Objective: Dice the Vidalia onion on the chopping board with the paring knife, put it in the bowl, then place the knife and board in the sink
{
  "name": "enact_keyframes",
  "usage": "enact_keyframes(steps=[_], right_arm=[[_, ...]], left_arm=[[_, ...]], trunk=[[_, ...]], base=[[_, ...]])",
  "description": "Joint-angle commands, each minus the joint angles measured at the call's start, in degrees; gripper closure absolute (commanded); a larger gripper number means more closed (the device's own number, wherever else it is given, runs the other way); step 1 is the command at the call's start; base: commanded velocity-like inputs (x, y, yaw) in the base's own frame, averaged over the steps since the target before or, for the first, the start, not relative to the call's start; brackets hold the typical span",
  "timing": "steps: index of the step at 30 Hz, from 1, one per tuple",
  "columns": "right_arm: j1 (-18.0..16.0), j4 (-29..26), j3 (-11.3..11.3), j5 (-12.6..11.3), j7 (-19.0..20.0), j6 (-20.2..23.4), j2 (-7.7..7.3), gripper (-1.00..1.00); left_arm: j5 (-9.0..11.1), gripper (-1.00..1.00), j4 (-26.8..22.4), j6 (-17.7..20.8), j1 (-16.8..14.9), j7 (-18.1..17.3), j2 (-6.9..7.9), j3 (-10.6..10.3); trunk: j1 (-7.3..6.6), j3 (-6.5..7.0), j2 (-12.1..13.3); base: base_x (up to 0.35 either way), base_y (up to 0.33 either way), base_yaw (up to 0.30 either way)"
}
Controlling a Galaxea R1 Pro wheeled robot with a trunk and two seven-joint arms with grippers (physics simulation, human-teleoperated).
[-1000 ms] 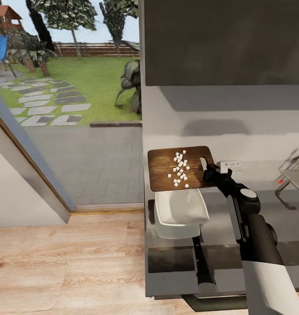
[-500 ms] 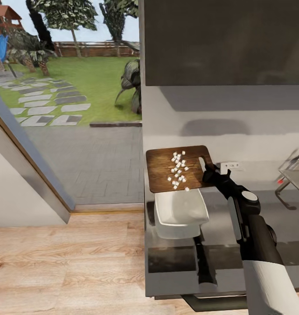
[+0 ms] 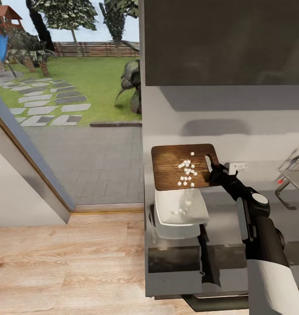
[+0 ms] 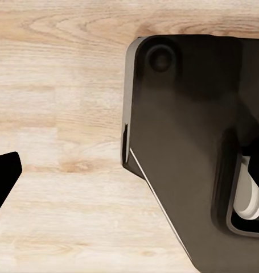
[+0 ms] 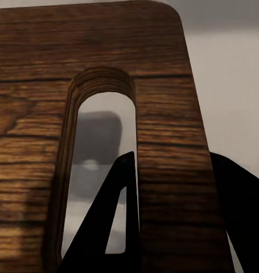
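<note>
The dark brown wooden chopping board with rounded corners [image 3: 184,167] is held up off the long grey, slightly glossy bench [image 3: 223,210], tipped so its near edge hangs over the white squarish bowl with flared sides [image 3: 181,211]. The right gripper [image 3: 216,168] has it by the end with the slot handle. From the right wrist camera, the fingers [image 5: 119,227] are closed on the strip of wood [image 5: 163,170] beside the slot: one dark finger shows through the opening and the other lies against the outer edge.

Small white cubes of diced onion [image 3: 187,171] are scattered across the middle and lower part of the board, a few right at its near edge. Several pale pieces [image 3: 183,209] are already down in the bowl, though they look blurred and hard to count. The bowl sits on the bench just in front of the board, near the bench's left end.

A white wall socket [image 3: 237,166] sits on the wall just behind the gripper. At the far right edge, part of the stainless-steel sink [image 3: 296,177] and its angular chrome tap with a red knob [image 3: 286,181] peek in, well apart from the board.

The left wrist camera looks down at pale wooden floorboards [image 4: 61,131] and a dark part of the robot's own body [image 4: 192,148]. One black fingertip [image 4: 5,173] pokes in at the side, and I cannot tell how wide those fingers stand.
</note>
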Motion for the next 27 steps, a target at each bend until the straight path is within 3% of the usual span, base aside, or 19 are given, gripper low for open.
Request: enact_keyframes(steps=[1, 27], right_arm=[[-0.05, -0.08, -0.12, 0.30, 0.42, 0.28, 0.05, 1.00], [-0.05, 0.71, 0.05, 0.48, -0.17, -1.57, 0.37, 1.00]], left_arm=[[0.61, -1.00, -0.05, -0.10, 0.01, -0.14, 0.07, -0.20], [0.61, -1.00, 0.12, -0.13, 0.01, -0.14, 0.12, -0.20]], trunk=[[0.03, -0.09, -0.10], [0.03, -0.09, -0.10]], base=[[0.000, 0.000, 0.000], [0.026, 0.000, 0.000]])
